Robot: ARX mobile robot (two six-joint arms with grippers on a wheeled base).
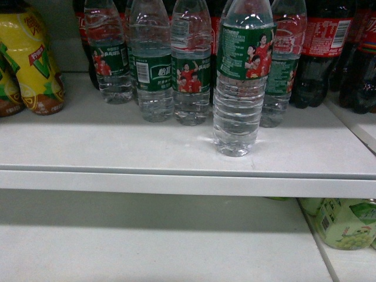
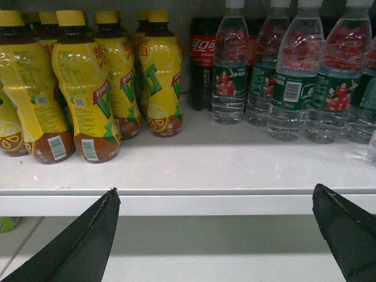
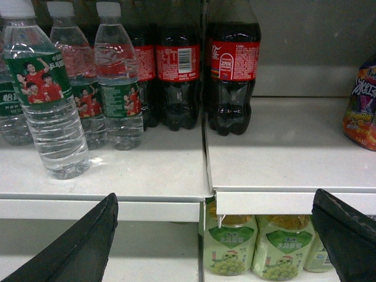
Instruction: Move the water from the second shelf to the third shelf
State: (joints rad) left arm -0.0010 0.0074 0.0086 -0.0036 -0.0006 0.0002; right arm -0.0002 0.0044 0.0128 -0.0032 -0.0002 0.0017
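Front strip of the white metal shelf (image 1: 117, 153) is bare across the lower left and middle of the head view, so there's room to come in there. One clear ribbed water bottle with a green label (image 1: 239, 82) stands forward of centre, apart from the row of same bottles (image 1: 170, 64) packed behind it. Yellow-wrapped drink bottles (image 1: 29, 59) crowd the upper left, dark cola bottles with red labels (image 1: 326, 53) the upper right. Under the shelf, pale green bottles (image 1: 343, 223) fill the lower right corner.
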